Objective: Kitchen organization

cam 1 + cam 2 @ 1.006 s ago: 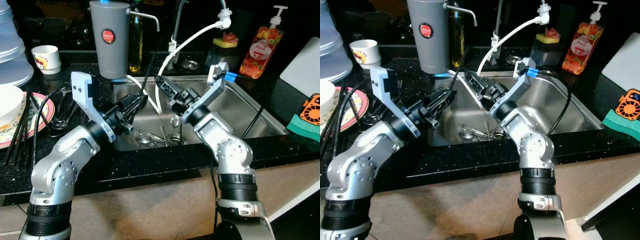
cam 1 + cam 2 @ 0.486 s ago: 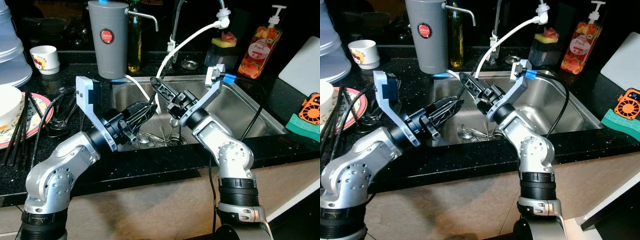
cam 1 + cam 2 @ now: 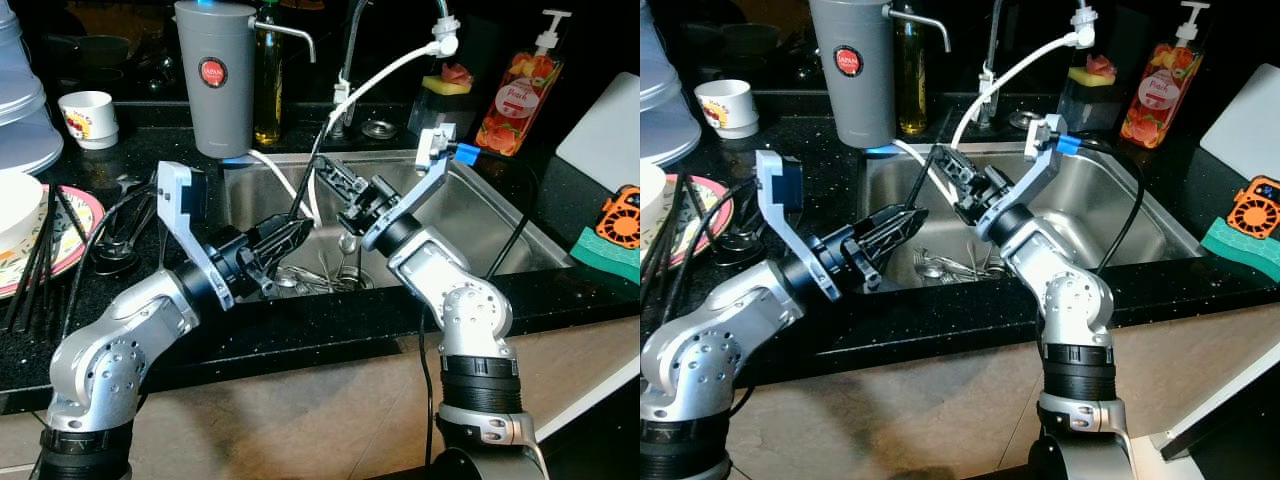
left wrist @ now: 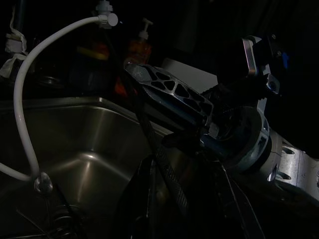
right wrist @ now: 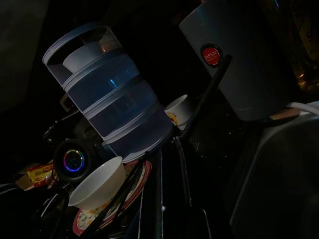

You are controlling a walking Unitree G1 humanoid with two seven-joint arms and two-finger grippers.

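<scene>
A thin black chopstick stands tilted above the steel sink. My left gripper reaches in from the left and is open around its lower end. My right gripper points up and to the left, shut, and the chopstick's upper part is held at its fingertips. In the left wrist view the chopstick runs past the right gripper's lattice finger. Several spoons and forks lie at the sink's drain. More black chopsticks rest on a floral plate at the left.
A grey canister and an oil bottle stand behind the sink's left corner. A white hose arcs from the tap. A cup, a white bowl and stacked containers are at the left; a soap bottle and a green sponge at the right.
My left gripper has carried the chopstick rightward over the sink, closer to the right gripper. The right gripper has shifted slightly, its fingertips now at the chopstick's upper part.
</scene>
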